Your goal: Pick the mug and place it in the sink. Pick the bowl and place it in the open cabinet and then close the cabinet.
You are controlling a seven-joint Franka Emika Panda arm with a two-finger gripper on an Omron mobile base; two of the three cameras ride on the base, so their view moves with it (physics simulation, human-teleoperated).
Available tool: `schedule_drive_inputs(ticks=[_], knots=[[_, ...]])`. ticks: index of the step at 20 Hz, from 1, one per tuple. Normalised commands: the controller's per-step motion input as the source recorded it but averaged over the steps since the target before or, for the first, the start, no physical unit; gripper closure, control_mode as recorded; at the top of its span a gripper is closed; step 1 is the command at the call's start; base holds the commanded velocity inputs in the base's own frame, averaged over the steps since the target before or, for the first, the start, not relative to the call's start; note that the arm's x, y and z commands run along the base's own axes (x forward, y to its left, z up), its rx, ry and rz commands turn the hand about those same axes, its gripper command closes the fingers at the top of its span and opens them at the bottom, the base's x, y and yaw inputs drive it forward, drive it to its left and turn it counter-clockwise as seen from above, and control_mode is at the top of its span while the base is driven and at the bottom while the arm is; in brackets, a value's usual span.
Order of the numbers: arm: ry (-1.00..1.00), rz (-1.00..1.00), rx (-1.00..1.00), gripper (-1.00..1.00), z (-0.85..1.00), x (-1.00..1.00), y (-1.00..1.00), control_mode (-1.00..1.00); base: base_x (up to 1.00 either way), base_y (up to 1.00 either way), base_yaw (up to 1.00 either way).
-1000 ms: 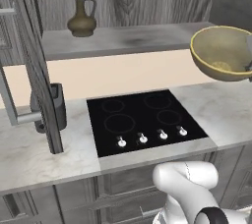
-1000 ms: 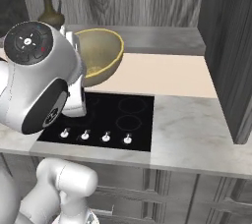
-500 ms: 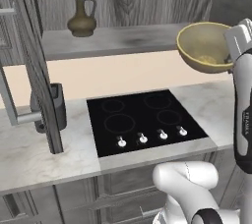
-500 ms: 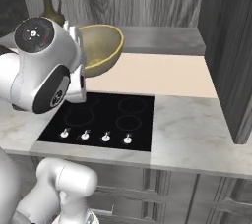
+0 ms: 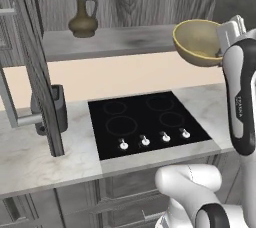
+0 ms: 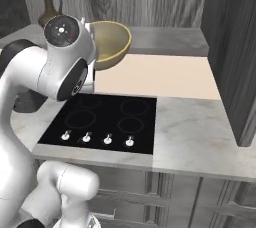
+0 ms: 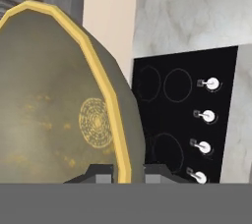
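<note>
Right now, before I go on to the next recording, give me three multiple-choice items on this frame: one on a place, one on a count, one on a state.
1. Where does the brown jug stand?
A. On the grey shelf
B. On the cooktop
C. On the marble counter

2. How many knobs line the front of the cooktop?
A. Two
B. Four
C. Six

3. What is the state of the bowl?
A. Resting on the cooktop
B. Lying upside down on the shelf
C. Held tilted in the air by the gripper

Answers:
1. A, as the jug sits at the shelf's left end in both base views.
2. B, since four white knobs show in a row.
3. C, because the hand view shows the rim between the fingertips, with the cooktop far beneath.
</note>
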Motion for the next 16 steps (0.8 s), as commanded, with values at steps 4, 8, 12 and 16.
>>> schedule_drive_inputs(ticks=[4, 8, 12, 16], knots=[[0.0, 0.0, 0.11, 1.0, 0.0, 0.59, 0.0, -1.0, 0.0, 0.0, 0.0], [0.0, 0.0, 0.09, 1.0, 0.03, 0.56, 0.0, -1.0, 0.0, 0.0, 0.0], [-0.04, 0.0, 0.03, 1.0, 0.07, 0.53, 0.0, -1.0, 0.0, 0.0, 0.0], [-0.05, 0.0, 0.0, 1.0, 0.09, 0.56, 0.01, -1.0, 0.0, 0.0, 0.0]])
